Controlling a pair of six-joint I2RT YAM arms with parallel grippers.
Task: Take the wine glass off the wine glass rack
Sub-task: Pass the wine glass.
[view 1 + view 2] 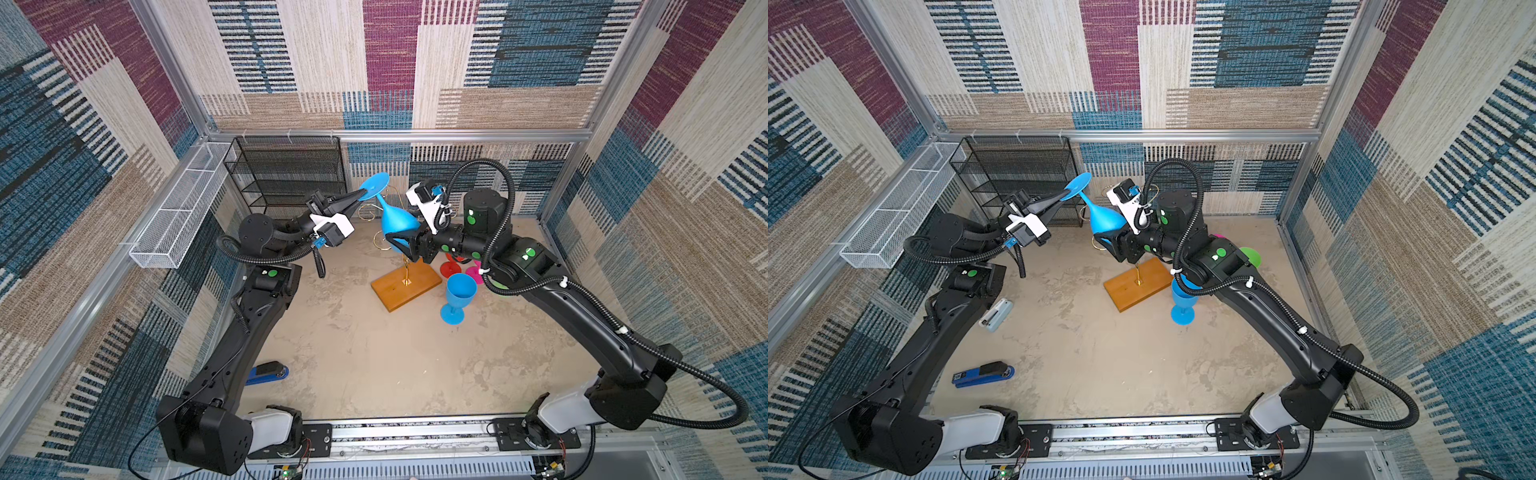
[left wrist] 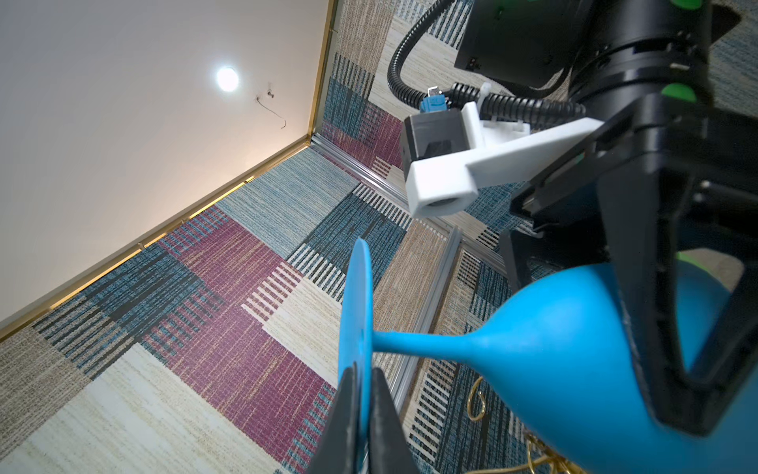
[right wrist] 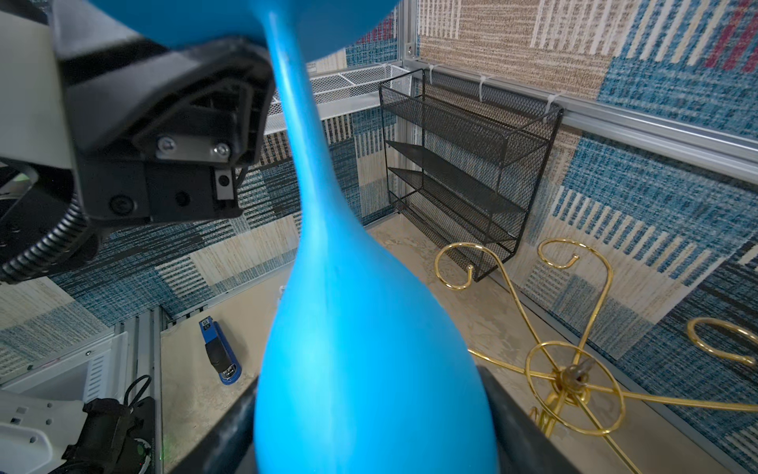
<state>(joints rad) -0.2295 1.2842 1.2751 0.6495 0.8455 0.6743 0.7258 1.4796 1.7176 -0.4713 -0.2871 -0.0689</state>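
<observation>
The left gripper (image 2: 361,379) is pinched nearly shut on the rim of the round foot of a blue plastic wine glass (image 1: 395,221). The right gripper (image 3: 369,385) stands wide, its black fingers (image 3: 517,422) pressed to either side of the glass's bowl. Held by both, the glass hangs in the air, tilted with its foot up and pointing toward 11 o'clock in both top views. Its bowl is clear of the curled arms of the gold wire wine glass rack (image 3: 570,375). The rack's orange-brown wooden base (image 1: 415,286) lies at 6 o'clock from the bowl. A second blue goblet (image 1: 459,295) stands upright just beside the base at 4 o'clock. A black mesh shelf unit (image 1: 291,174) stands at 10 o'clock, and a blue stapler (image 1: 984,374) lies well apart at 8 o'clock.
</observation>
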